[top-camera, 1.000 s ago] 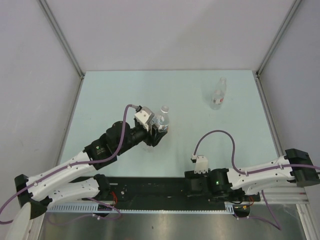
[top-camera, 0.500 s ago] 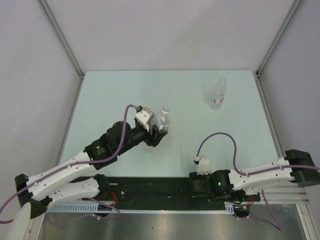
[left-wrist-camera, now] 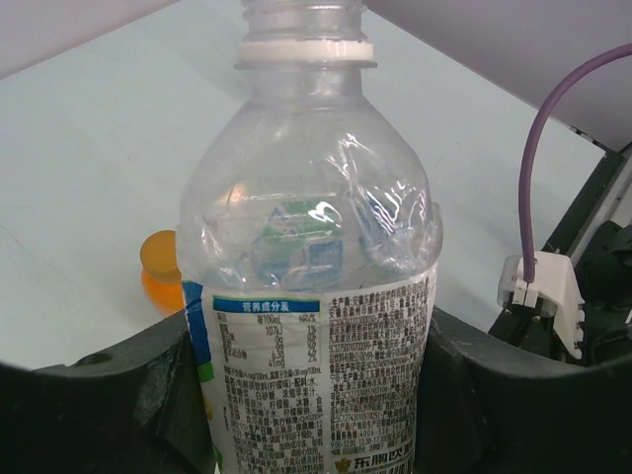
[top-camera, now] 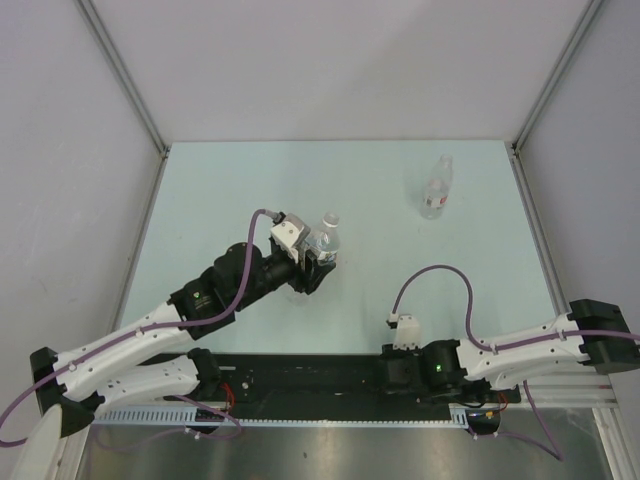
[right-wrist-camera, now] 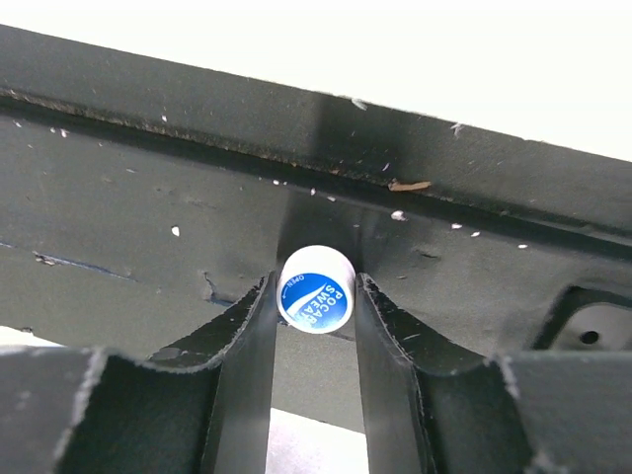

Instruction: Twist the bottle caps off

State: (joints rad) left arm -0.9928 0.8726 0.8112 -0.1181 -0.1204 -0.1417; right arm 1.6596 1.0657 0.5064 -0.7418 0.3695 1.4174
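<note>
The white cap w/ the blue mark [right-wrist-camera: 316, 288] is off its bottle and pinched between the fingers of the right tool [right-wrist-camera: 315, 301], which is closed on it. The printed face points toward the wrist cam, low over the black base rail [right-wrist-camera: 148, 178] at the near edge. I'd guess it's held there to be set down clear of the bottles, so I count that cap as done. Its bottle, the clear blue-label bottle [left-wrist-camera: 316, 326], stands upright approx mid-tabletop, clamped at the label by the left tool [left-wrist-camera: 311, 400] w/ 1 jaw each side. That grip reads to me as the anchor that stops the body turning while the other arm twists. The neck [left-wrist-camera: 304, 15] is open w/ bare threads and only the white collar ring [left-wrist-camera: 306, 51] on it. I see no liquid inside and the walls are dented, so prob empty. Just behind it the orange bottle [left-wrist-camera: 158, 276] peeks out, mostly hidden; it looks capped but I can't tell for sure. The slim bottle [top-camera: 434, 190] stands alone far right on the tabletop [top-camera: 230, 190], well apart from both arms, whitish cap [top-camera: 444, 160] on, contents too small to read. By my count 1 of 3 is done.
</note>
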